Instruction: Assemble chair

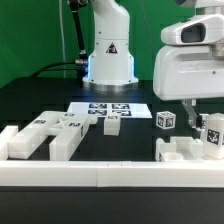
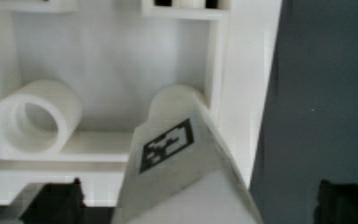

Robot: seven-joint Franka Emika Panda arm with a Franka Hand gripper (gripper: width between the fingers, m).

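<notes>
At the exterior view's right, hung above the chair parts with gripper spread wide, gripping nothing. Straddled the tagged post loosely. Probably best centred over it, lowered squarely, then closed evenly without tilting it.

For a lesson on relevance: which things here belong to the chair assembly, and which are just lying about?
Job in hand: loose chair parts; tagged block; slotted chair piece.
Lying about: marker board; border rail.
</notes>
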